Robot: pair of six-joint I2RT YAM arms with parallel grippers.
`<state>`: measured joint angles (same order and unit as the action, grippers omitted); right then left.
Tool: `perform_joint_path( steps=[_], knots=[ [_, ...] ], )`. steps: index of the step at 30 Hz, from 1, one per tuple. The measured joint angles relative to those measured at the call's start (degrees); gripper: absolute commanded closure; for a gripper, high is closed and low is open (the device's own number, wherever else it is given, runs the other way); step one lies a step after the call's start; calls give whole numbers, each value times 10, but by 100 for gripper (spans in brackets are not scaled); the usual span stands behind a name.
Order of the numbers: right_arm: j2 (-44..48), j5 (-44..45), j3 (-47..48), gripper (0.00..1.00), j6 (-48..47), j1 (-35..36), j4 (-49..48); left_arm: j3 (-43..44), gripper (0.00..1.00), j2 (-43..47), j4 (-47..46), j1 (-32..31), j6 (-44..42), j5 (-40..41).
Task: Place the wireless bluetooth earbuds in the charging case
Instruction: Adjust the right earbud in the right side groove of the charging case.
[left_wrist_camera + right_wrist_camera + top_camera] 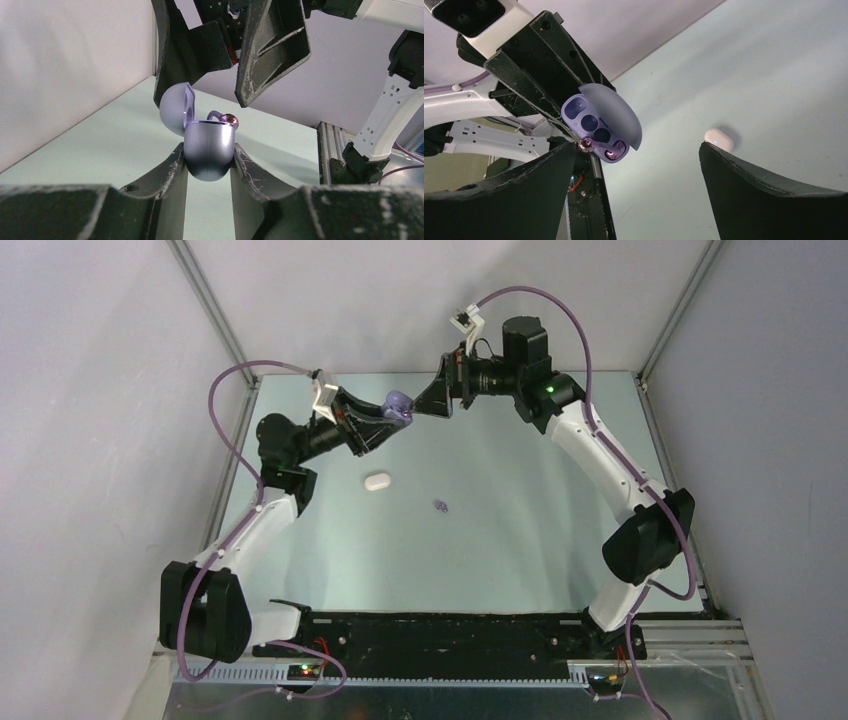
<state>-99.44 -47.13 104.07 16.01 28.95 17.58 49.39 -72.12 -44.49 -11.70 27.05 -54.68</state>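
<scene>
My left gripper [209,162] is shut on the lower half of a purple charging case [209,150], held in the air with its lid swung open. A purple earbud [229,119] lies across the case's rim, partly sticking out; in the right wrist view the earbud [586,145] rests at the edge of the case [596,127]. My right gripper [636,150] is open and empty, hovering just beside the case [399,405] at the back of the table. A second purple earbud [440,505] lies loose on the table.
A shut white case [376,481] lies on the pale green table [520,520], left of the loose earbud. White walls and aluminium frame posts [215,320] enclose the table on three sides.
</scene>
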Motion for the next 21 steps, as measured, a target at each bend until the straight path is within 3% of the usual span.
perform_joint_path(
  steps=[21],
  knots=[
    [0, -8, -1, 1, -18, 15, 2, 0, 100, 0, 0, 1, 5, 0]
  ],
)
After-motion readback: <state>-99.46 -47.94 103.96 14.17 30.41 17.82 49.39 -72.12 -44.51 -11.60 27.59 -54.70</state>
